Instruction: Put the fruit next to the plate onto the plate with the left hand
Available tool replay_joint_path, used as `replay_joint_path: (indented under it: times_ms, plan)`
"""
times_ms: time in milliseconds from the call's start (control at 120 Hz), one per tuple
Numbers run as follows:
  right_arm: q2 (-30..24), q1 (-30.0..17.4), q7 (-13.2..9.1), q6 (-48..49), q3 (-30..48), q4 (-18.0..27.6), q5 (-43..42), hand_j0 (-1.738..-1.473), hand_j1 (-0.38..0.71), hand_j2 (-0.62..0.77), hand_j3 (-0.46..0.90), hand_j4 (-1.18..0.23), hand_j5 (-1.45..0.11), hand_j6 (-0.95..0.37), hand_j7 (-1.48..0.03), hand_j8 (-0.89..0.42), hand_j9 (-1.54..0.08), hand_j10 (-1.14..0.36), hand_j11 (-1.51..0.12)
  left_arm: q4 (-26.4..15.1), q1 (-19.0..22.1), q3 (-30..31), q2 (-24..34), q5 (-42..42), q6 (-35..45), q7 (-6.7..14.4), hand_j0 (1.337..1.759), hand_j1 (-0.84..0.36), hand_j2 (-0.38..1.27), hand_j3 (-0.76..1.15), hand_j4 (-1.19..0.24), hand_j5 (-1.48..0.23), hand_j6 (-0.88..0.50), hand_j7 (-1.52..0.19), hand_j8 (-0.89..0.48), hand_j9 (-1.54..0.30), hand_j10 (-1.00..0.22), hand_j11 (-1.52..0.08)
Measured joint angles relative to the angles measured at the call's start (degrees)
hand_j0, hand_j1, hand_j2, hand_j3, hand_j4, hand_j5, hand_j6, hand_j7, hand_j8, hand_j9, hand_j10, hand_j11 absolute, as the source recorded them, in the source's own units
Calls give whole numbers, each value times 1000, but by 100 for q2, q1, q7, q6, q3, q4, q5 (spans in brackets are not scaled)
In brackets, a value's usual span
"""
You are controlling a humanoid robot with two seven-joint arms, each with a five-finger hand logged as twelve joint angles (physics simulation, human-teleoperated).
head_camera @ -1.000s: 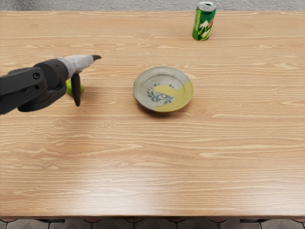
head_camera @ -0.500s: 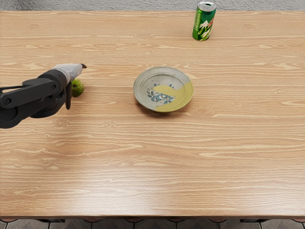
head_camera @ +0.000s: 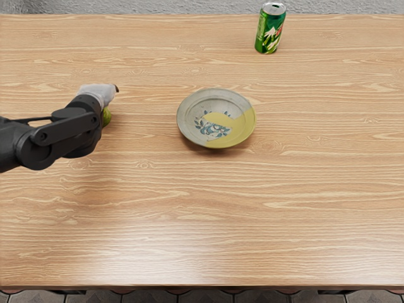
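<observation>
The left robot hand [head_camera: 98,95] has dropped lower over the desk [head_camera: 202,214] in the last second. It now sits right over the green fruit [head_camera: 108,116], hiding most of it. That reads as settling in for the grasp, with no lift begun. Whether the robot hand is clenched on the fruit or loose cannot be told from this angle. Only a thin yellow-green sliver of the small, round fruit shows, resting on the desk at the wrist's edge. It lies at 9 o'clock from the plate [head_camera: 184,107], well apart from it. A green soda can [head_camera: 270,27] stands far off at 1 o'clock.
</observation>
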Motion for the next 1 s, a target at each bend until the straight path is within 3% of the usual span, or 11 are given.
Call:
replay_joint_path:
  times_ms: [642,750,1000]
  plan:
    - [0,-10,0,0,-2,0,0,-1658,-349,0,0,0,0,0,0,0,0,0,0,376,199,56,-183,8,83,0,1658,-96,79,0,-382,-481,-364,-481,-333,-486,-378,-485]
    - [0,-12,0,0,1,-1,0,-1658,-349,0,0,0,0,0,0,0,0,0,0,439,211,57,-217,-7,78,0,1658,-178,92,0,-447,-571,-436,-571,-426,-574,-445,-574]
    - [0,-18,0,0,-2,-2,0,-1658,-349,0,0,0,0,0,0,0,0,0,0,470,204,53,-281,-22,53,-1,1656,-222,220,0,-568,-709,-486,-717,-400,-728,-498,-731]
